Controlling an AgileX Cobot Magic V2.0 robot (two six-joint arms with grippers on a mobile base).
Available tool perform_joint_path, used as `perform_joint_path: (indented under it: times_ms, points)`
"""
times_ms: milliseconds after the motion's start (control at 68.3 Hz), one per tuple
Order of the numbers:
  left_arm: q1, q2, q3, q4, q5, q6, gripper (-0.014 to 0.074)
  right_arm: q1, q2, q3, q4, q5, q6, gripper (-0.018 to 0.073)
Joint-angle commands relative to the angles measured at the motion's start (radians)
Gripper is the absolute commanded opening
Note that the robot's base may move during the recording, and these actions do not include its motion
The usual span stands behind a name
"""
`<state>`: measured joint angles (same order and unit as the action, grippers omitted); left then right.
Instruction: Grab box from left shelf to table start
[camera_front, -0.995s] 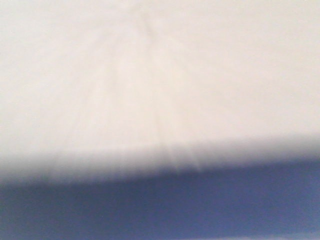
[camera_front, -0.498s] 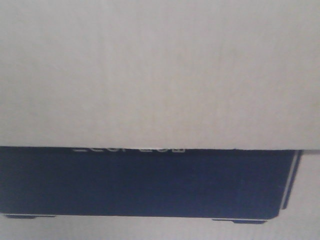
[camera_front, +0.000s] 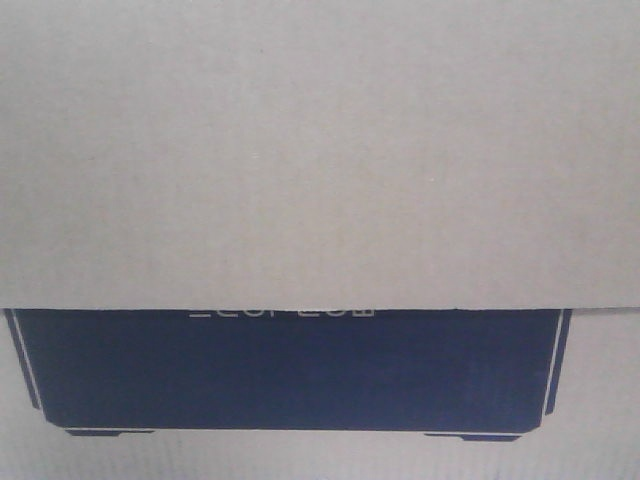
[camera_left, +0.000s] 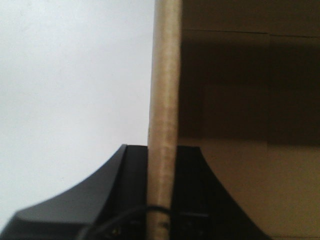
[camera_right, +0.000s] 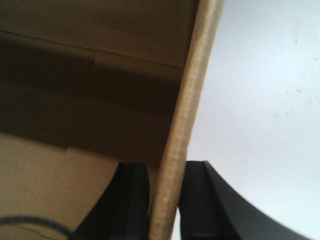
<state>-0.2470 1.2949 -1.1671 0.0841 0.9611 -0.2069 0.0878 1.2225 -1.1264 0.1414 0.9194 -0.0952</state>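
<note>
Two grippers, left (camera_left: 161, 200) and right (camera_right: 164, 200), each astride a box (camera_front: 320, 150) wall

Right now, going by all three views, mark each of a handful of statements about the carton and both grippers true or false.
1. The box fills the whole front view. True.
2. The box's printed panel is bright red. False: it is dark, nearly black, with a thin pale outline.
3. The left gripper straddles a cardboard edge. True.
4. The right gripper hangs open, clear of the carton. False: its fingers sit either side of a cardboard wall.
5. Lettering on the panel is fully readable. False: cardboard covers its upper part.
</note>
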Motion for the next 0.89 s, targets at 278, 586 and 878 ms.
perform_joint_path:
  times_ms: [278, 586, 878]
  points:
    - [0.002, -0.011, -0.031, -0.009, -0.075, -0.012, 0.0488, 0.000, -0.021, -0.038, 0.000, 0.003, -0.021, 0.0588]
    - [0.002, -0.023, -0.047, -0.047, -0.023, -0.007, 0.0570, -0.001, -0.057, -0.044, -0.027, 0.002, 0.009, 0.0631]
    - [0.002, -0.177, -0.076, -0.052, -0.025, 0.017, 0.0569, -0.001, -0.198, -0.099, -0.027, 0.003, 0.011, 0.0618]
